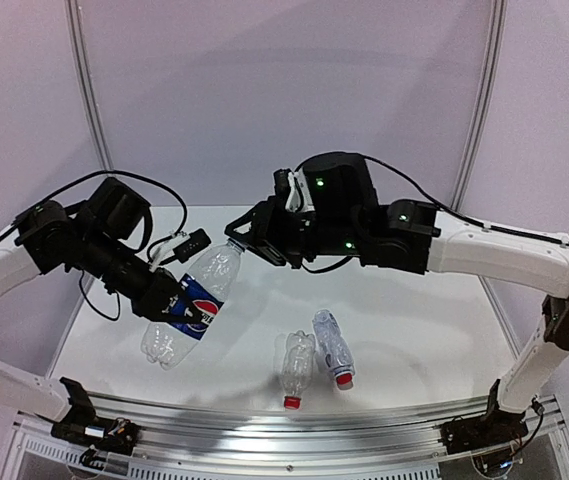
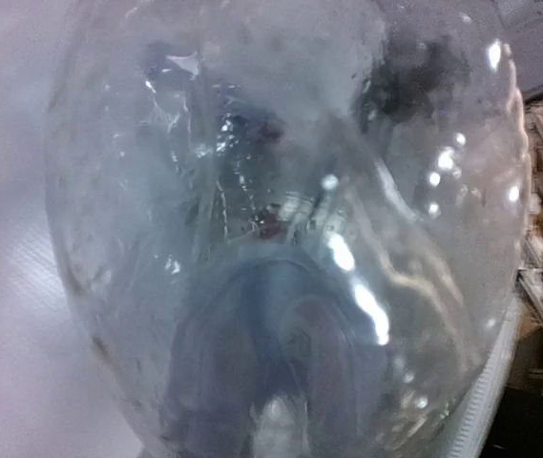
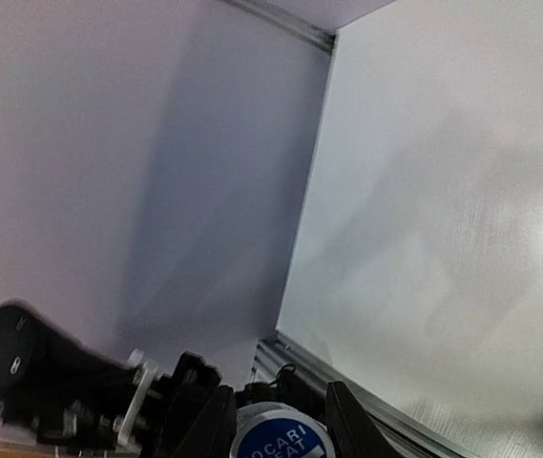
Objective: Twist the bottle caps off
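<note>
- From the top camera, we see the left gripper (image 1: 169, 303) clenched around the labelled middle of the Pepsi bottle (image 1: 214, 270), over the left part of the table (image 1: 414, 320).
- The bottle's long axis runs on a slant. Its base is toward the near left and its neck toward the far right, where the whitish cap (image 1: 232, 243) meets the right gripper (image 1: 244, 238).
- In the same view, the left unlabelled bottle (image 1: 297, 362) and the right unlabelled bottle (image 1: 331, 340) lie just beside each other on the table, near the front middle. Their long axes run roughly front to back, and their red caps (image 1: 291, 402) (image 1: 344, 381) point toward the near edge.
- In the left wrist view, we see the blurred clear wall of the Pepsi bottle (image 2: 281, 239), which fills most of the picture. The gripper's own fingers do not show.
- In the right wrist view, we see the whitish cap (image 3: 281, 441) end-on at the bottom edge, its top printed in blue. The right gripper (image 3: 279, 425) pinches it, with dark fingers (image 3: 345, 425) against its two sides.
</note>
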`<state>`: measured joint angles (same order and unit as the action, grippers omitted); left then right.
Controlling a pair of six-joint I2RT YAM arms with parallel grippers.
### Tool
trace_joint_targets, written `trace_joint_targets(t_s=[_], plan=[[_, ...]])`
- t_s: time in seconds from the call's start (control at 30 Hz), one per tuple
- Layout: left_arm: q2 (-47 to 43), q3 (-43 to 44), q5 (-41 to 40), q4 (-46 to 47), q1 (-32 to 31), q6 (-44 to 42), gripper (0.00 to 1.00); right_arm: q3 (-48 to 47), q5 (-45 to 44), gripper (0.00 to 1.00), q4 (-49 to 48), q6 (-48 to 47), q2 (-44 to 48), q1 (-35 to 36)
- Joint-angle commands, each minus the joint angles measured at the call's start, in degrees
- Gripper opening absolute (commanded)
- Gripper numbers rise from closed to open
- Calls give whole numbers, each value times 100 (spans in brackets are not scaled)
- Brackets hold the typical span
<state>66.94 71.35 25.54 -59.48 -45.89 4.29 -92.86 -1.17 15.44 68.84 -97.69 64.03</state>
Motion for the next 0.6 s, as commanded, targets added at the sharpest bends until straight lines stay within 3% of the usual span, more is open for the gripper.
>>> trace_joint_targets(t_s=[0.0, 0.1, 0.23, 0.3, 0.4, 0.5, 0.57], plan=[[-715, -165, 3780, 906, 608, -71, 0, 1161, 1054, 0, -1900, -1448, 716, 11], [-754, -169, 4579, 1099, 789, 62, 0, 1569, 1491, 0, -2455, -1651, 851, -52], [-647, -20, 4453, 790, 792, -157, 0, 1294, 1643, 1, -2317, -1759, 723, -53], [-576, 60, 4192, 564, 792, -306, 0, 1181, 1493, 18, -2186, -1733, 705, -57], [-488, 161, 3506, 146, 792, -629, 0, 995, 983, 61, -1756, -1619, 766, -53], [-431, 134, 2929, 9, 798, -810, 0, 940, 226, 94, -1212, -1425, 968, -57], [-421, 105, 2692, 24, 792, -833, 0, 1116, -54, 99, -1194, -1337, 1167, -56]])
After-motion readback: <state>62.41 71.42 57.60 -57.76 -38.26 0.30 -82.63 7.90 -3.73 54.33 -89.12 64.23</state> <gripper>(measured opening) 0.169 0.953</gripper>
